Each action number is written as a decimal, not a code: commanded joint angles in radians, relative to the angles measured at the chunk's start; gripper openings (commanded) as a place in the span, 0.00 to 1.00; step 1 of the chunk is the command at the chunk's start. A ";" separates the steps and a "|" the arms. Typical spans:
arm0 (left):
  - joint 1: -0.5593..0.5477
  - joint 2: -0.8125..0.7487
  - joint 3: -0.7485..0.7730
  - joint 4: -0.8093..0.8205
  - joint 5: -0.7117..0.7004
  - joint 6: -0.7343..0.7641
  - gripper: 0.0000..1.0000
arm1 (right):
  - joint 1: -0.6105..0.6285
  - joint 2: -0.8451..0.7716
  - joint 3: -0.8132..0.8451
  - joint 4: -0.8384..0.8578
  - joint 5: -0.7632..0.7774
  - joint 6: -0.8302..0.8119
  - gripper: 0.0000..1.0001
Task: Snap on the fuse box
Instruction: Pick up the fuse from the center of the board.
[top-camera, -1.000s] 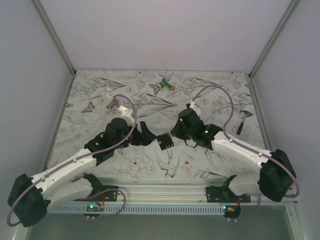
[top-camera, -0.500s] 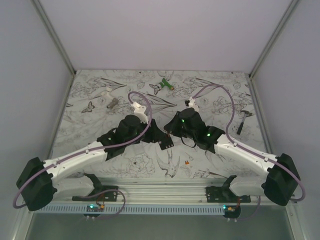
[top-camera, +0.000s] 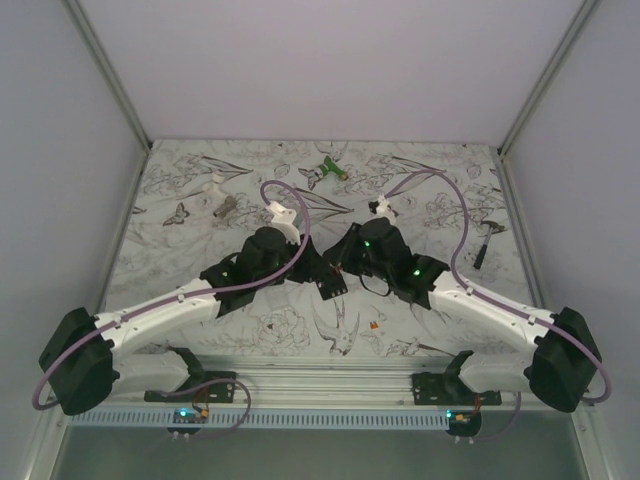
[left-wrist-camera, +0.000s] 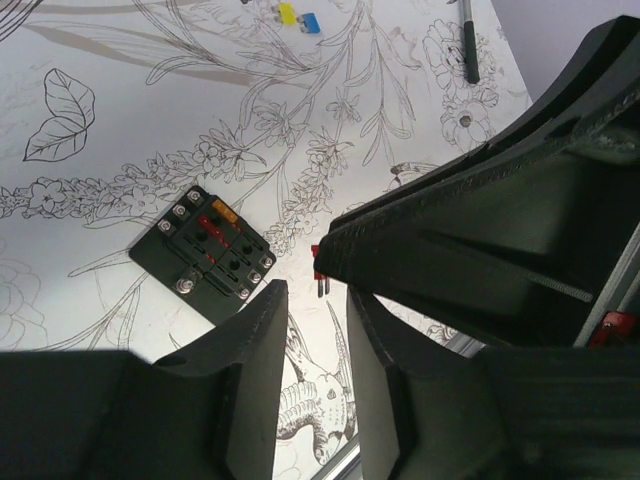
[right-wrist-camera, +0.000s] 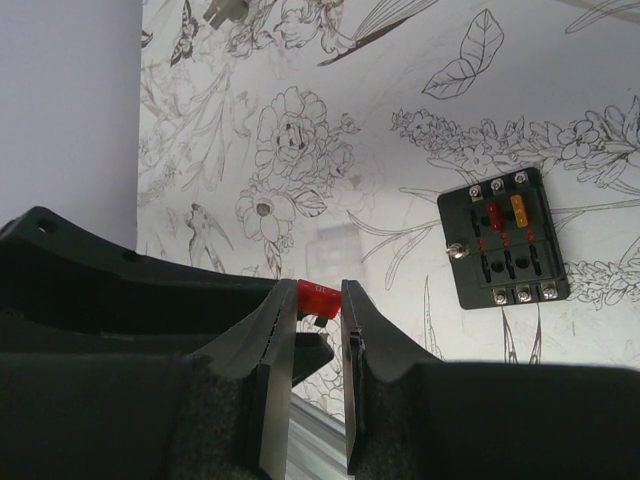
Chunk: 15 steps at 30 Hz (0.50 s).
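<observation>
The fuse box (top-camera: 331, 284) is a small flat black square lying on the patterned table between the two arms. It shows a red and a yellow fuse in its slots in the left wrist view (left-wrist-camera: 205, 255) and the right wrist view (right-wrist-camera: 505, 250). My right gripper (right-wrist-camera: 316, 293) is shut on a small red fuse (right-wrist-camera: 320, 297), held above the table to the side of the box. My left gripper (left-wrist-camera: 313, 295) is open and empty, its tips just short of the red fuse (left-wrist-camera: 318, 270). In the top view the left gripper (top-camera: 313, 268) and right gripper (top-camera: 345, 262) nearly meet above the box.
A green-and-white tool (top-camera: 327, 170) lies at the back centre. A dark hand tool (top-camera: 488, 243) lies at the right and a pale object (top-camera: 222, 205) at the back left. Loose yellow (left-wrist-camera: 287, 13) and blue (left-wrist-camera: 310, 22) fuses lie far off. An orange fuse (top-camera: 374, 324) lies near the front.
My left arm has swung right and forward until its gripper is close to the right gripper. The right gripper has shifted slightly left. The fuse box has not moved.
</observation>
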 joint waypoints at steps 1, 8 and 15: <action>-0.008 0.004 0.026 0.032 -0.029 -0.004 0.31 | 0.018 -0.010 -0.016 0.060 -0.019 0.032 0.21; -0.008 -0.004 0.021 0.035 -0.034 -0.014 0.11 | 0.034 -0.011 -0.042 0.100 -0.022 0.051 0.21; -0.007 -0.026 0.000 0.034 -0.036 0.001 0.00 | 0.038 -0.018 -0.075 0.164 -0.034 0.052 0.24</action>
